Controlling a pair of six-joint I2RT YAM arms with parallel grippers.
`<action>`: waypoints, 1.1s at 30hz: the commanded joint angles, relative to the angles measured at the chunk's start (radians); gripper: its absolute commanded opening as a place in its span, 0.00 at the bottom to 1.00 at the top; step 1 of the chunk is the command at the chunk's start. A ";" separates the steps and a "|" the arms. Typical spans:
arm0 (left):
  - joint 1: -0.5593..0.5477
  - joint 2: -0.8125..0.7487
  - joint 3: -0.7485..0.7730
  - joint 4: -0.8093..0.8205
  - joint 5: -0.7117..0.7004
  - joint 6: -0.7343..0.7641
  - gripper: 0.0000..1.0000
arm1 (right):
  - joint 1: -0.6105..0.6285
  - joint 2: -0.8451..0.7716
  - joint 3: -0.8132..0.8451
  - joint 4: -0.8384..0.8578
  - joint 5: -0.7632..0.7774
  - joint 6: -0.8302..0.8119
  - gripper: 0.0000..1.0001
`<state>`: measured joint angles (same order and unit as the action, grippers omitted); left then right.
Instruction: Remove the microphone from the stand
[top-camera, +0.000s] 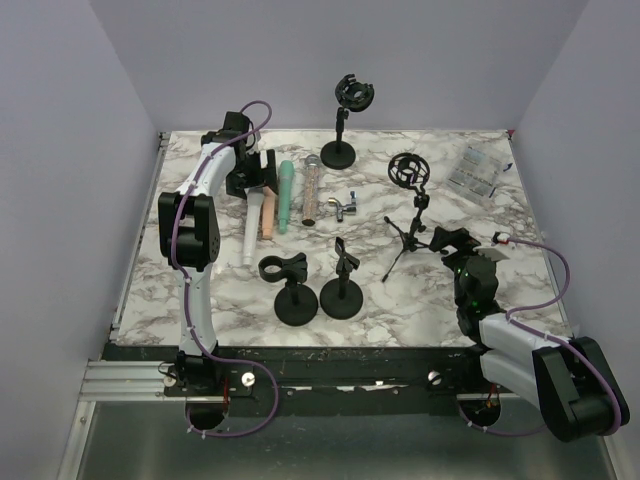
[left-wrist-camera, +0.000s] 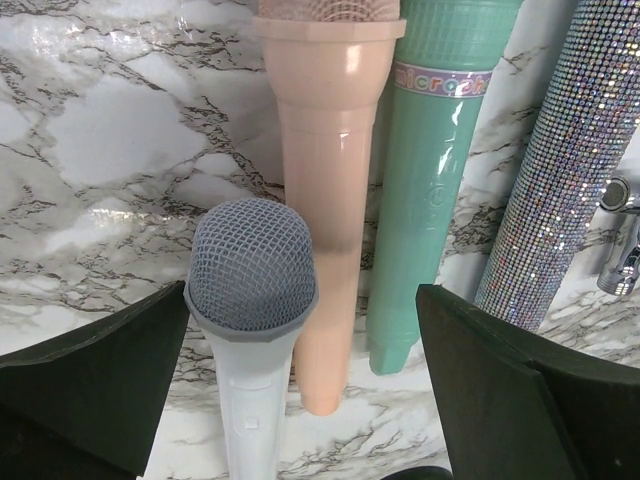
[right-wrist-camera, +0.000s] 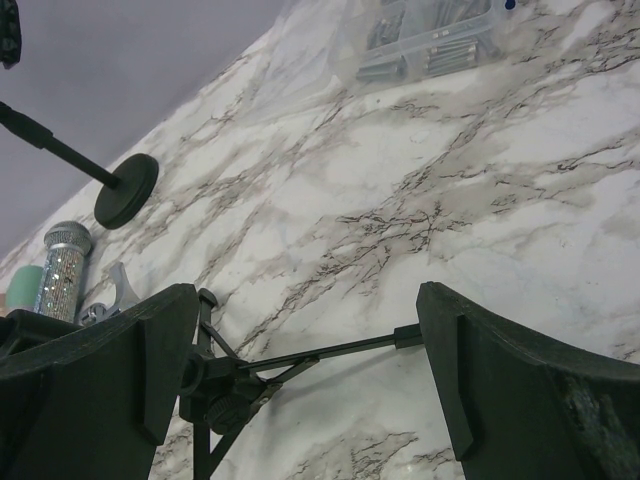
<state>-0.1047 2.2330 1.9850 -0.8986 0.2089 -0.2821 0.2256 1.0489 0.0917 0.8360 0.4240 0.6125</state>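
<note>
The white microphone (left-wrist-camera: 250, 330) lies flat on the desk (left-wrist-camera: 100, 130) — off any stand, so the left jaws gape empty over it; right jaws, wide, empty, wait near the tripod stand (right-wrist-camera: 235, 385).

The left gripper (top-camera: 252, 184) hovers over 4 microphones (top-camera: 285, 198) lying side by side, apparently touching none.

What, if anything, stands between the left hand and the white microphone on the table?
Nothing visible does. The left hand is open directly over the white microphone, whose grey mesh head lies in the gap between the fingers. The peach microphone lies close alongside it, not in the way.
</note>
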 joint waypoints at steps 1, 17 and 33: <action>0.007 -0.040 -0.016 0.010 0.027 -0.008 0.98 | 0.001 -0.010 0.017 0.006 0.000 0.000 1.00; 0.007 -0.122 -0.055 0.026 0.068 -0.014 0.98 | 0.001 -0.146 0.023 -0.137 -0.001 -0.010 1.00; -0.032 -0.350 -0.145 0.108 0.274 -0.062 0.99 | 0.001 -0.433 0.222 -0.695 -0.171 0.006 1.00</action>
<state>-0.1101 1.9537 1.8633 -0.8383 0.3714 -0.3191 0.2256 0.6628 0.2455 0.3546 0.3790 0.6052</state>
